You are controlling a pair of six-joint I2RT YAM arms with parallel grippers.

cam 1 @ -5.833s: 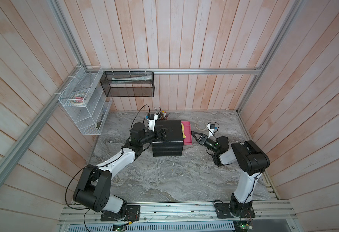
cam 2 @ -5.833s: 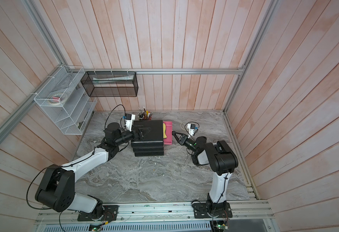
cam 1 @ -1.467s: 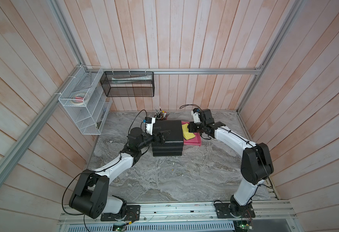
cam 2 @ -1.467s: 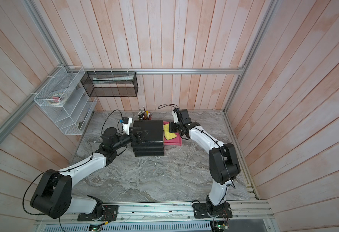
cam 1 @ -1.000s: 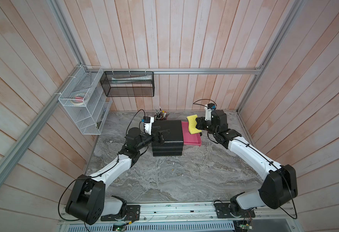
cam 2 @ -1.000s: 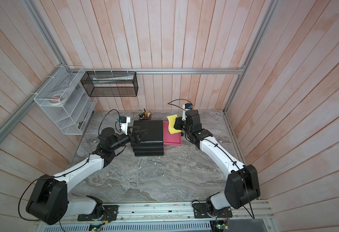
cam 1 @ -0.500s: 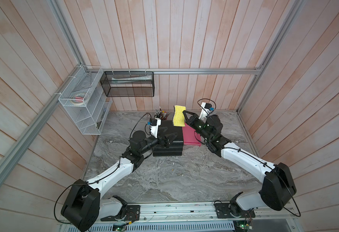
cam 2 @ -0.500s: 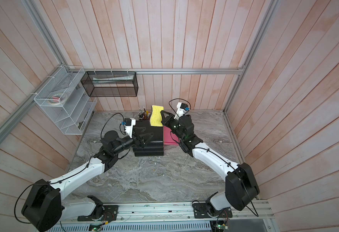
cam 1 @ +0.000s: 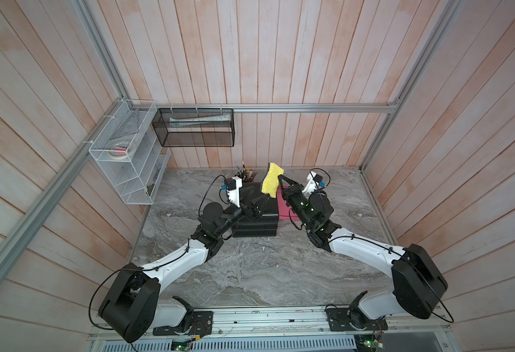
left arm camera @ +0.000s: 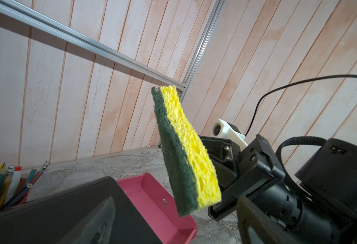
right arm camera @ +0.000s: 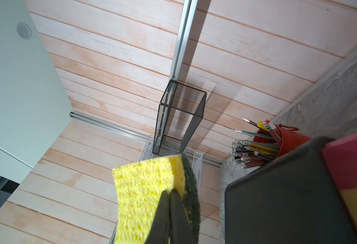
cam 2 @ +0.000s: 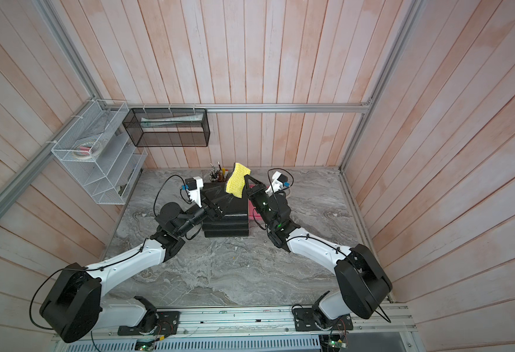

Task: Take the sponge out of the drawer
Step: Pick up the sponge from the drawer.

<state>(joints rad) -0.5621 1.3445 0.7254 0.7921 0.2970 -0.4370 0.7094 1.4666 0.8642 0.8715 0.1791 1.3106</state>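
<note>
Sponge [cam 1: 271,183] rose clear of pink drawer [cam 1: 283,210], clenched in right gripper [cam 1: 278,179]; left gripper [cam 1: 257,201] spread wide, empty, nearby. Removal looked essentially done.

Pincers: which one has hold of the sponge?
The right pincer: it is shut on the edge of the yellow sponge, holding it in the air. The left pincer is open, gripping nothing.

1. No text, label, brand or number can be read in any of my views.
2. The pencils [right arm camera: 256,147] standing beside my black drawer unit [right arm camera: 279,200] are too small and blurred to show any print.
</note>
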